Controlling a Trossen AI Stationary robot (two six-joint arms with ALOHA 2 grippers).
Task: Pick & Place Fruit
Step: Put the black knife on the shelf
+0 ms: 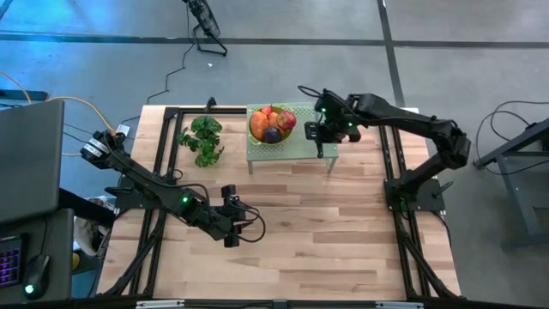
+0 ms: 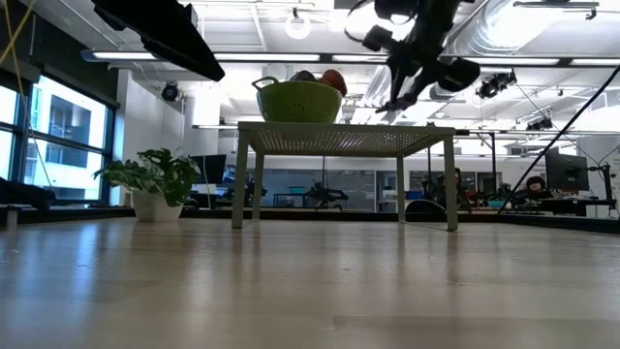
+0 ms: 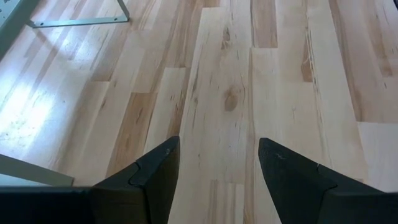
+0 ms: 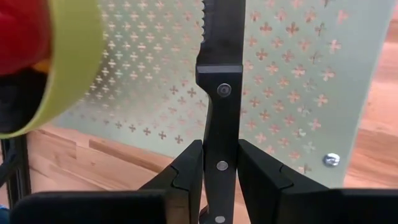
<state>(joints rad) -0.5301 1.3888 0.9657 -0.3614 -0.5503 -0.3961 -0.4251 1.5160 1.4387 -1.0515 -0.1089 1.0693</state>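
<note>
The fruit [image 1: 271, 123] is heaped in a yellow-green bowl [image 2: 297, 100] on a small perforated green table [image 1: 300, 146]: orange pieces, a red apple [image 1: 287, 118] and a dark purple one [image 1: 273, 134]. My right gripper [image 1: 319, 130] hovers over that table beside the bowl, shut on a slim black-handled knife [image 4: 222, 74]. In the right wrist view the bowl's rim [image 4: 74, 62] and the apple [image 4: 22, 31] are at the edge. My left gripper [image 3: 214, 168] is open above bare wooden tabletop, near the table's middle [image 1: 230, 215]. My right gripper pinches the knife's black riveted handle [image 4: 222, 124] between its two fingers [image 4: 186, 171], one on each narrow edge. The fingers come from above, slanting down over the green table. The serrated blade [image 4: 214, 25] runs on past the fingertips, above the perforated top.
A leafy green plant in a pot [image 1: 203, 140] stands left of the small green table. That table's legs [image 2: 400, 184] rest on the wooden tabletop [image 1: 326, 232]. A black frame [image 1: 159, 146] borders the table. Laptop and cables lie off the left edge.
</note>
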